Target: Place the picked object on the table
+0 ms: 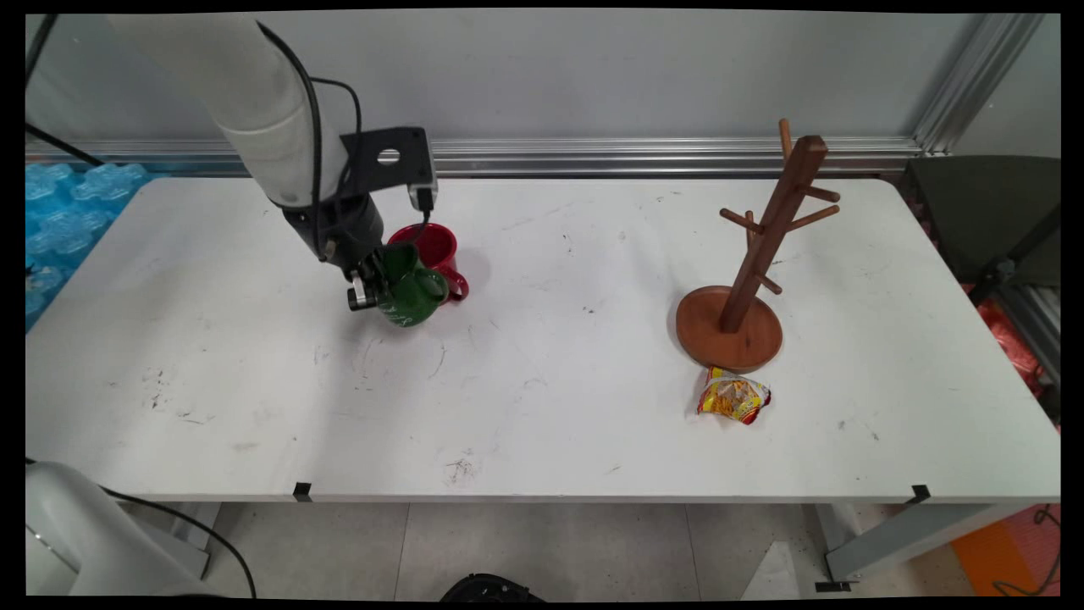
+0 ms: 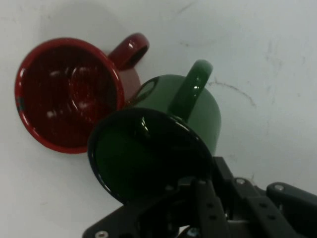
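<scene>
Clamped in the claw [image 1: 378,292] by its rim, tilted green mug [image 1: 412,295] just beside red mug [image 1: 434,246], well apart from the wooden mug tree [image 1: 745,271].

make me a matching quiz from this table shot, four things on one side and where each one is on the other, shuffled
Things:
1. green mug
2. red mug
3. wooden mug tree
4. snack packet

Places:
A. on the table's right half, upright
B. gripped at its rim by the gripper, tilted
C. lying just in front of the round wooden base
D. on the table right behind the gripped mug

Pairs: 1-B, 2-D, 3-A, 4-C
</scene>
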